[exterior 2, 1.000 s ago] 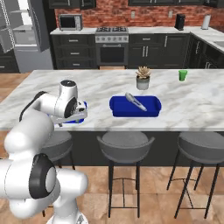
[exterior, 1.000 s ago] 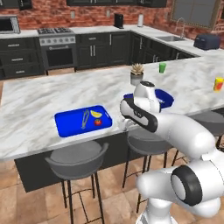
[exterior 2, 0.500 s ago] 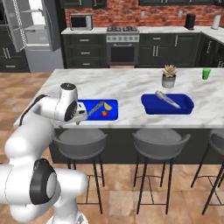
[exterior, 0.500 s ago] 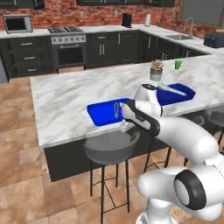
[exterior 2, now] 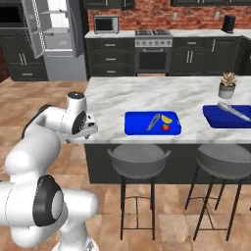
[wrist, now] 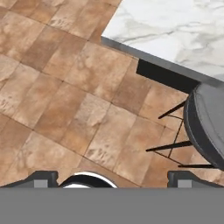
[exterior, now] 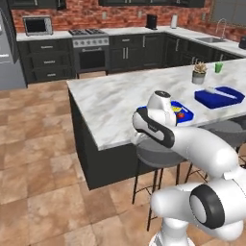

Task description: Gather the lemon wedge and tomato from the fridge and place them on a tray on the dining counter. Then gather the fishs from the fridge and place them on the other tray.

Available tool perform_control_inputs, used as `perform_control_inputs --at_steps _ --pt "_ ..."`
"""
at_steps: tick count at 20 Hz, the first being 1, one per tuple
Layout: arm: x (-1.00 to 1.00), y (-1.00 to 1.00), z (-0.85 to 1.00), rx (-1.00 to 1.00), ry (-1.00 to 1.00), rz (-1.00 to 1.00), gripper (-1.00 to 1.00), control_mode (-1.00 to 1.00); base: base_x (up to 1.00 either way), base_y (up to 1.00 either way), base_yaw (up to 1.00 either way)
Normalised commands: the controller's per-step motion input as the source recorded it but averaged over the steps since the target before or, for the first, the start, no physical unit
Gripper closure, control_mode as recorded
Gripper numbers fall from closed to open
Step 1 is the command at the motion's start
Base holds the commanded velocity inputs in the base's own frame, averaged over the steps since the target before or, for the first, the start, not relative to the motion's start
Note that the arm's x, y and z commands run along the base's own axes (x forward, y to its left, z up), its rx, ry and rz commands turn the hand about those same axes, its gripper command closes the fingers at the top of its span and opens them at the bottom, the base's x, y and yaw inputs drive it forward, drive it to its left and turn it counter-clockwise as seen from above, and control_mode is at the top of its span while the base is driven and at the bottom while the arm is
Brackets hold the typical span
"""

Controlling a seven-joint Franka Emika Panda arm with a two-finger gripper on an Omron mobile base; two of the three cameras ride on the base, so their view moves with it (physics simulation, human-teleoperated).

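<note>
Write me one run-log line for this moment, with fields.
fingers: open, holding nothing | near tray: lemon wedge, tomato | far tray: one fish visible | fridge: door open

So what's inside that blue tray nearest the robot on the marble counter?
In the right base view the near blue tray holds a yellow lemon wedge, a small red tomato and a slim silvery piece. From the left, the arm covers much of it.

The marble bench [exterior 2: 122,98] carries two blue trays [exterior 2: 142,128] [exterior 2: 215,117], a potted plant [exterior 2: 227,85] and a green cup [exterior: 219,67].
</note>
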Motion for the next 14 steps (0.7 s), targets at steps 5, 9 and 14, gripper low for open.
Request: perform_control_inputs --at_steps 5,9,14 --pt "0.0 0.0 0.0 0.0 0.0 0.0 -1.0 1.0 0.0 0.89 0.0" --pt "0.0 0.0 0.0 0.0 0.0 0.0 -1.0 1.0 0.0 0.78 0.0" --pt "0.0 0.0 0.0 0.0 0.0 0.0 -1.0 1.0 0.12 0.75 0.0"
